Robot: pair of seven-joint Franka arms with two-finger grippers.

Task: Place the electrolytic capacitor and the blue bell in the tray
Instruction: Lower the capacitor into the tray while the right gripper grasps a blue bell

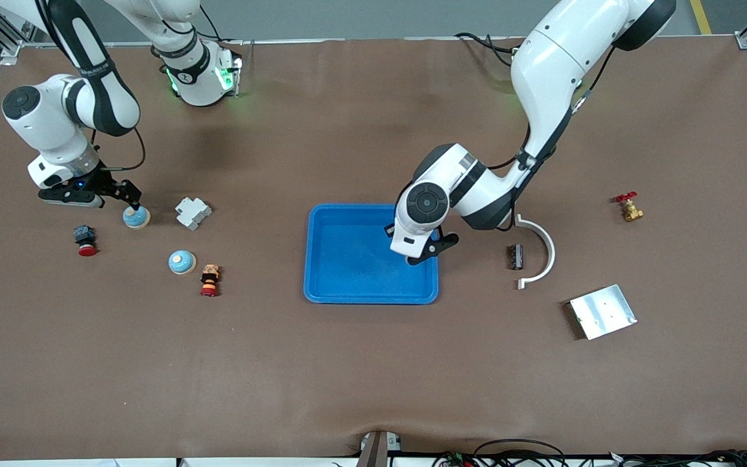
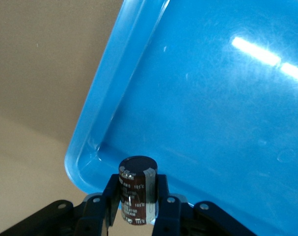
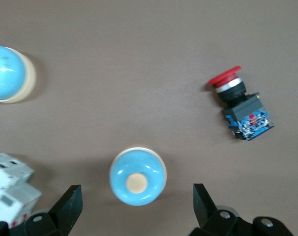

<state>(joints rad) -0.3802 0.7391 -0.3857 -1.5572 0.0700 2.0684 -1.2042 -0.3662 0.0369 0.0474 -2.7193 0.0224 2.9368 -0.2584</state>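
My left gripper (image 1: 435,250) is shut on the dark brown electrolytic capacitor (image 2: 137,189) and holds it over the bright blue tray (image 1: 347,259), above the tray's end toward the left arm. The left wrist view shows the tray's floor (image 2: 212,98) and a rounded corner under the capacitor. My right gripper (image 1: 132,202) is open right above a blue bell (image 1: 135,217). In the right wrist view that bell (image 3: 137,183) sits between the spread fingers (image 3: 70,201). A second blue bell (image 1: 181,262) stands nearer the front camera and also shows in the right wrist view (image 3: 9,73).
A white breaker (image 1: 192,213), a red-capped push button (image 1: 85,240) and another button (image 1: 209,280) lie round the bells. Toward the left arm's end lie a white curved bracket (image 1: 537,250), a small dark part (image 1: 515,256), a silver plate (image 1: 602,311) and a brass valve (image 1: 628,206).
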